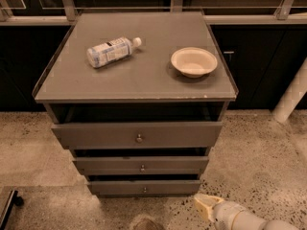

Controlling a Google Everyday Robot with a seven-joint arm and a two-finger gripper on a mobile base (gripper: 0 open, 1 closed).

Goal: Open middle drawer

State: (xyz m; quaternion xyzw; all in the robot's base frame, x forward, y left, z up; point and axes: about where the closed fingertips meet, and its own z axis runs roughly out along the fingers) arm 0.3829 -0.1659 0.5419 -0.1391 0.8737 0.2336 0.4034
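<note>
Two loose things lie on the grey worktop (144,83) of the cabinet: a clear plastic bottle (112,51) with a white cap, on its side toward the back left, and a cream bowl (194,61) upright toward the back right, well apart from it. Neither hangs over the front edge. A pale post (292,95) leans on the speckled floor (261,152) at the right, and a dark bar (7,207) shows at the lower left. Nothing stands in front of the drawer fronts. The middle drawer (110,165) sits between the taller top drawer (96,135) and the bottom drawer (115,187); its slim grey-brown front carries a small round metal knob (142,167) at the centre, with a dark gap above it. The claw (205,206) hangs low at the bottom right, below and right of the bottom drawer, touching no front; it is closed.
</note>
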